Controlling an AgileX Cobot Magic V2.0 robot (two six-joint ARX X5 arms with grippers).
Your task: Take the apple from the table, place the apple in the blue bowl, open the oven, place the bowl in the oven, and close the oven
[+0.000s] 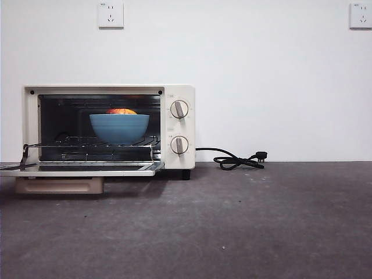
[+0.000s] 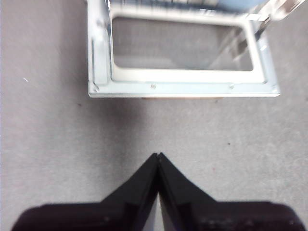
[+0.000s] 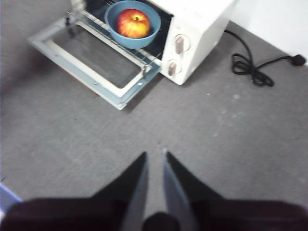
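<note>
Inside the open toaster oven, apple in blue bowl on rack, door lowered at 6 o'clock, left gripper closed and empty, right gripper slightly parted, empty.

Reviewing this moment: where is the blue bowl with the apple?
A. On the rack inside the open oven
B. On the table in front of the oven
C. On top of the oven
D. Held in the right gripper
A: the blue bowl, with the apple in it, sits on the wire rack inside the oven, whose door hangs open.
</note>
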